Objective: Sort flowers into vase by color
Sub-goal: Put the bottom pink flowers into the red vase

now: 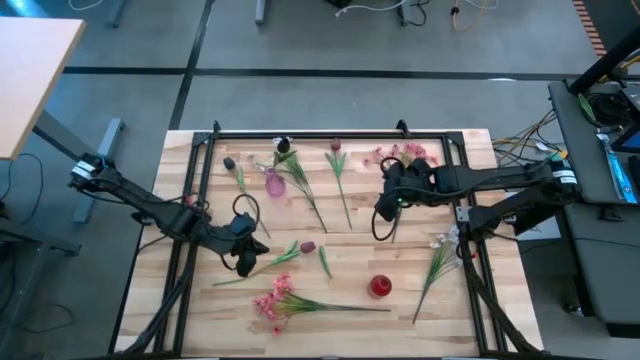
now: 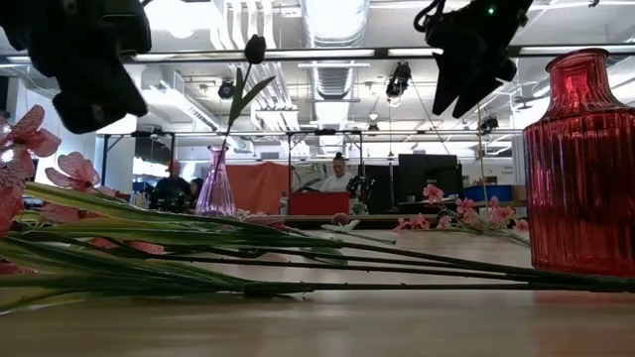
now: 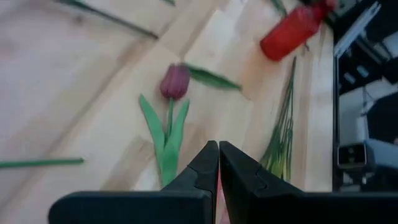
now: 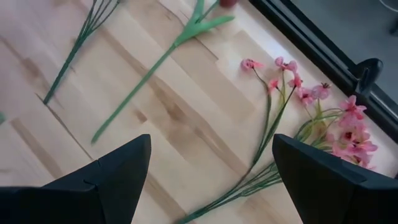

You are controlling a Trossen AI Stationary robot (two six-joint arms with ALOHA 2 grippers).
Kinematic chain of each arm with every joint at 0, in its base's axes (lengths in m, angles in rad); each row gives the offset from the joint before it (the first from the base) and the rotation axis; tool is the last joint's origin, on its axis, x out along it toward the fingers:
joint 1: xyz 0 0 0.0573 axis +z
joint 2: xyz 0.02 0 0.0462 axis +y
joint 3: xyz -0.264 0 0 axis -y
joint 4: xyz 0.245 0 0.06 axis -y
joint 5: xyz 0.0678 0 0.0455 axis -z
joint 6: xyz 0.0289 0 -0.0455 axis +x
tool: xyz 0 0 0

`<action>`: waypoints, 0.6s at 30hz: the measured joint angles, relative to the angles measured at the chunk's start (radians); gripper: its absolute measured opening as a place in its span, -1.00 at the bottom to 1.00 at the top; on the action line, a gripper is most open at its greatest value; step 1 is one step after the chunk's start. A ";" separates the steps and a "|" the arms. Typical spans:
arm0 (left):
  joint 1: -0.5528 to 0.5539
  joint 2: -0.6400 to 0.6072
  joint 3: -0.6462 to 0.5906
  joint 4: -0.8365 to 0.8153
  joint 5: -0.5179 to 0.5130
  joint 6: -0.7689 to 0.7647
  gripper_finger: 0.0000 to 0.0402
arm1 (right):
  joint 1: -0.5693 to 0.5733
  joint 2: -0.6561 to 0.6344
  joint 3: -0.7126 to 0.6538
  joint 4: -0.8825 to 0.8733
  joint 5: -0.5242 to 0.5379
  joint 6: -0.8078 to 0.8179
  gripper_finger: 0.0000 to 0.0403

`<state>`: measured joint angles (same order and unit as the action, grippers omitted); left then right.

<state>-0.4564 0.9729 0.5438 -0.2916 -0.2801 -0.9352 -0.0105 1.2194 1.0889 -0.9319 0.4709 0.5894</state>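
Wooden slatted table (image 1: 340, 300) under inspection, ringed by a black frame, grey floor around it. Flowers scattered across most of it. Pink spray (image 1: 285, 300) lying flat at the near edge, stem running right toward the red vase (image 1: 380, 287). Maroon tulip (image 1: 307, 246) at mid-table, just right of the left gripper (image 1: 244, 265); seen close in the left wrist view (image 3: 175, 81), bud away from the fingers, leaves toward them. Second pink spray (image 1: 400, 154) at the far right, also in the right wrist view (image 4: 323, 106), beside the frame bar. Two more tulips noted at the far side, a maroon one (image 1: 338, 150) left of that spray, a black one near the far-left corner. Whitish spray (image 1: 440, 245) at the right edge. One tulip (image 2: 255, 50) upright in the pink vase (image 1: 274, 183), possibly a second stem with it, hard to confirm.

Left gripper clenched, fingers (image 3: 202, 171) pressed together, nothing between them. Right gripper (image 1: 385, 205) hanging over the centre right, jaws spread wide, empty. People seated in the room beyond the table.
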 joint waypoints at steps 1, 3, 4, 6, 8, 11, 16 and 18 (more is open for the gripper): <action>0.000 0.010 0.000 0.000 0.033 -0.008 -1.00 | 0.000 0.000 -0.001 0.000 -0.001 0.004 0.62; 0.000 0.030 0.000 -0.001 0.114 -0.033 -1.00 | 0.000 0.000 -0.003 -0.002 -0.013 0.005 0.62; -0.001 0.040 0.000 -0.001 0.161 -0.051 -1.00 | 0.000 0.000 -0.003 -0.003 -0.023 0.005 0.62; -0.002 0.059 0.000 0.000 0.250 -0.093 -1.00 | 0.000 0.000 -0.003 -0.005 -0.038 0.002 0.62; -0.008 0.075 0.000 0.006 0.305 -0.125 -1.00 | 0.000 0.000 -0.003 -0.005 -0.044 0.002 0.62; -0.012 0.090 0.000 0.067 0.321 -0.136 -1.00 | 0.000 0.000 -0.003 -0.005 -0.046 0.002 0.62; -0.012 0.135 0.077 0.127 0.310 -0.045 -1.00 | 0.000 0.000 -0.001 -0.007 -0.054 -0.014 0.62; -0.012 0.172 0.134 0.120 0.296 0.018 -1.00 | 0.000 -0.001 0.005 -0.008 -0.061 -0.026 0.62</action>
<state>-0.4683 1.1451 0.6777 -0.1718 0.0163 -0.9173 -0.0109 1.2183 1.0934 -0.9403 0.4104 0.5637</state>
